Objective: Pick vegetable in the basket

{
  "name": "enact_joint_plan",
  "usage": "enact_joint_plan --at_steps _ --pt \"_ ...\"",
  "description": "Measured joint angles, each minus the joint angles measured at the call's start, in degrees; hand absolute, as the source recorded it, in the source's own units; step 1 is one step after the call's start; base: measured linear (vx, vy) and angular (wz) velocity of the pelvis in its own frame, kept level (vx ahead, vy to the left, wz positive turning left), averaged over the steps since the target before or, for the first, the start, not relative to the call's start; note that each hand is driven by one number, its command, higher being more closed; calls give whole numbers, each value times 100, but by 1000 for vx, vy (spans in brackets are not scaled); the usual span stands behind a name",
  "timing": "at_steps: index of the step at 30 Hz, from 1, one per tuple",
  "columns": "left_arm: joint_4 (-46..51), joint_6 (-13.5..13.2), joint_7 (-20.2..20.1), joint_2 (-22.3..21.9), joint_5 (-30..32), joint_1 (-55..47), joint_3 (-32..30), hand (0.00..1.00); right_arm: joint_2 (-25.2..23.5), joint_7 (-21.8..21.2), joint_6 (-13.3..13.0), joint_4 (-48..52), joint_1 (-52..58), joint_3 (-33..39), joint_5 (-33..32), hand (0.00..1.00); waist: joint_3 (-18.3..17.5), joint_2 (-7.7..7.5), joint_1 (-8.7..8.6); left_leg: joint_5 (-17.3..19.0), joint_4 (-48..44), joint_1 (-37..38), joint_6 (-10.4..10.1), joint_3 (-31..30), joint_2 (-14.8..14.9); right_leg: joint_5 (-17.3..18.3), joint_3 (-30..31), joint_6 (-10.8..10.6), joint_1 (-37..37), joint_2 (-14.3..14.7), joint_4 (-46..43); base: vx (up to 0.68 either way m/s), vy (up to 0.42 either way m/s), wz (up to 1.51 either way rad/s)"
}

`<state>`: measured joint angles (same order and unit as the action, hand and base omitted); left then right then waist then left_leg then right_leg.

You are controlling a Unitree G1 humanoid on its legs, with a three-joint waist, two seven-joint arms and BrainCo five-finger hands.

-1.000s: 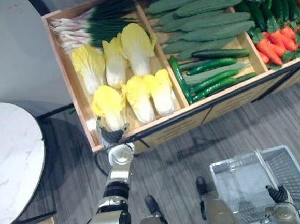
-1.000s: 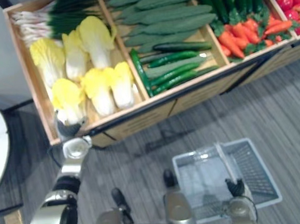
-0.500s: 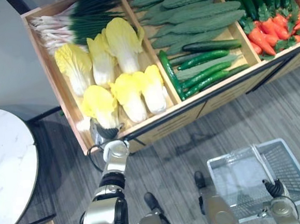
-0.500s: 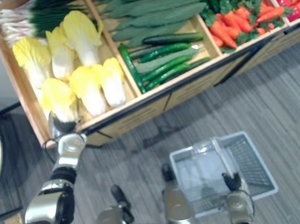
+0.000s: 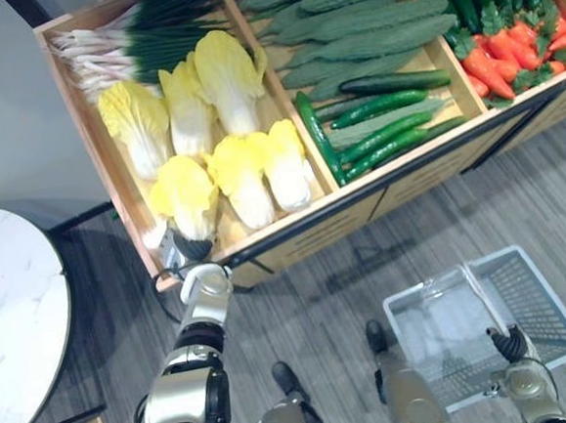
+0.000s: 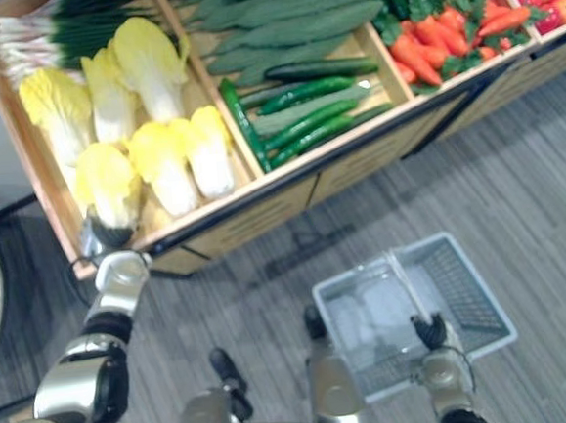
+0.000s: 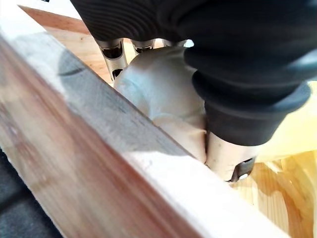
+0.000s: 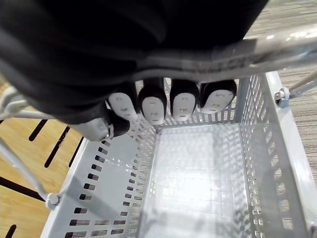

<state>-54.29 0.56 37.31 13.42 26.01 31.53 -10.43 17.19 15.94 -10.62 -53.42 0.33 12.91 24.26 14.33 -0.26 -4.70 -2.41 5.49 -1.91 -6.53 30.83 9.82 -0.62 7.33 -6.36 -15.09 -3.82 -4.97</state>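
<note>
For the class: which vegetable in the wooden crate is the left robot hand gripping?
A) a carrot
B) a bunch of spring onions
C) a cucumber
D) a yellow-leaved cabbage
D: the left robot hand is curled round the white base of the cabbage lying just inside the front rim of the crate.

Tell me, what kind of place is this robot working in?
Probably a grocery shop's produce section, or a mock-up of one: a wooden display stand split into compartments of cabbages, cucumbers and carrots, and a grey shopping basket whose handle the right hand grips.
</note>
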Motion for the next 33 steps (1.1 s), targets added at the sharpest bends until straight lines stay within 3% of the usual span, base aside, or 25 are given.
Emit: enact_joint_plan --at_steps 12,19,23,33 --pt "291 -124 -46 -306 -155 -248 132 100 -35 0 33 -231 4 230 17 100 -4 5 -144 -10 -1 143 14 -361 -111 -17 -312 -29 393 -160 99 20 1 15" --pt "2288 -336 234 -890 -347 -1513 432 100 -211 21 144 -374 244 730 43 100 -51 56 -94 -37 -1 234 51 -672 -120 -11 -614 -30 654 -184 79 12 -5 21" --pt "2743 -395 268 -1135 -412 -1954 483 100 -271 35 214 -348 402 797 45 100 -91 52 27 -95 3 253 87 -776 -132 10 -703 -23 732 -205 76 -38 -10 14" --pt "4433 -547 315 -1332 -516 -2592 466 100 -408 -10 312 -295 943 901 65 100 -703 -8 189 -131 41 204 68 -976 -94 150 -979 -26 862 -256 41 -34 -8 14"
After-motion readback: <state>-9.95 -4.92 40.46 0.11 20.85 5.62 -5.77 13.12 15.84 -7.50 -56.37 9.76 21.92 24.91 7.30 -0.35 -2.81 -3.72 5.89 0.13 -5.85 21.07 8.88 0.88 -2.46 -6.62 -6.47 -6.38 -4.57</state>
